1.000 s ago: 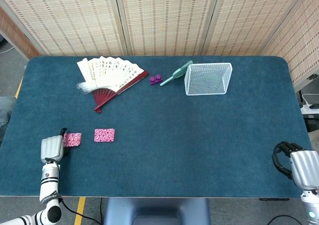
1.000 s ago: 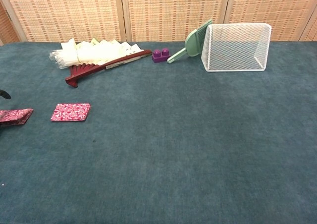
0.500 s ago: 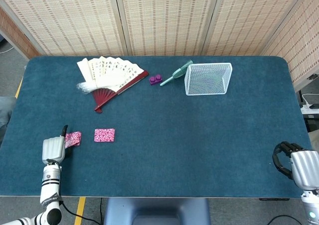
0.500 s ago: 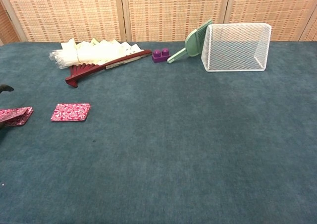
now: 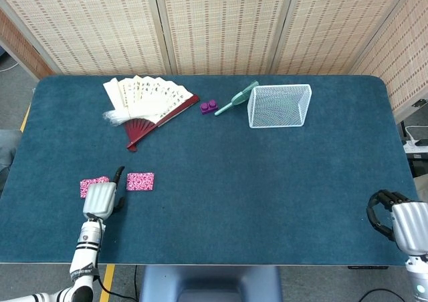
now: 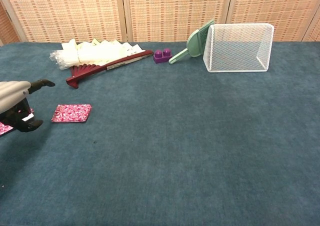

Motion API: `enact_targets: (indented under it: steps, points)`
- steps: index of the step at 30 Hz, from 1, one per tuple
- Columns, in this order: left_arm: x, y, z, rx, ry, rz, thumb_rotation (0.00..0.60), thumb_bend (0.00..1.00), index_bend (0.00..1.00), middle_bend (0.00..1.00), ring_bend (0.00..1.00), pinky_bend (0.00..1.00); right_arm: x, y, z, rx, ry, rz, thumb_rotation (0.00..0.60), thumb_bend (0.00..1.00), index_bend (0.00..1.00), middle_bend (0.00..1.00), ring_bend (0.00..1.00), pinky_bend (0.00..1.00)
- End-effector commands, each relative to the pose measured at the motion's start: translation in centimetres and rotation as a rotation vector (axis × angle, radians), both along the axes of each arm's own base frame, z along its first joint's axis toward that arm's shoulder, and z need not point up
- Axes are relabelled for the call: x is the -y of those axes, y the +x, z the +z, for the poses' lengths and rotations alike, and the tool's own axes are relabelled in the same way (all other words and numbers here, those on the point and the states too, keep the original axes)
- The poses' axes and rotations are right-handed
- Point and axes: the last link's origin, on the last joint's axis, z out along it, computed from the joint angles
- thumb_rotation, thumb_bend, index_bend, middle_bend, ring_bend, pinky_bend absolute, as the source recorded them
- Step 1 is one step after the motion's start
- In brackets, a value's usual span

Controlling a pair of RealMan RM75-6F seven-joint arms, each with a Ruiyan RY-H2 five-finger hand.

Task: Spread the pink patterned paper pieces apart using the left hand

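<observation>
Two pink patterned paper pieces lie on the blue table near its front left. The right piece lies flat by itself. The left piece lies flat a short gap away; in the chest view only its corner shows behind my left hand. My left hand hovers between the two pieces, holding nothing, with one finger stretched toward the gap. My right hand hovers over the table's front right corner, its fingers curled in on nothing.
At the back lie an open paper fan, a purple block, a green scoop and a white wire basket on its side.
My left hand has let go of the left piece, which was lifted at one edge and now lies flat. The hand has moved right, to between the two pieces.
</observation>
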Motion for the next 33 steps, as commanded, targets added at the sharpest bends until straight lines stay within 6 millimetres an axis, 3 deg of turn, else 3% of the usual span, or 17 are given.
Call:
enact_targets:
  steps: [1,14,24,33]
  points:
    - [-0.2,0.9,-1.0,-0.005,-0.019,-0.022,0.600,0.37,0.10,1.00,1.00,1.00,0.0,0.0,-0.1,-0.002,0.004,0.000,0.600,0.46,0.73,0.55,0.59,0.89]
    - [-1.9,3.0,-4.1,-0.032,-0.064,-0.024,0.600,0.37,0.11,1.00,1.00,1.00,0.0,0.0,-0.1,-0.003,0.007,0.000,0.600,0.46,0.73,0.55,0.59,0.89]
    - [-3.3,3.2,-4.6,-0.068,-0.074,0.006,0.600,0.37,0.22,1.00,1.00,1.00,0.1,0.0,-0.1,-0.005,0.010,-0.001,0.600,0.47,0.73,0.55,0.59,0.89]
    - [-4.2,3.6,-4.5,-0.097,-0.067,0.028,0.600,0.37,0.22,1.00,1.00,1.00,0.1,0.0,-0.1,-0.005,0.009,-0.001,0.600,0.46,0.73,0.55,0.59,0.89]
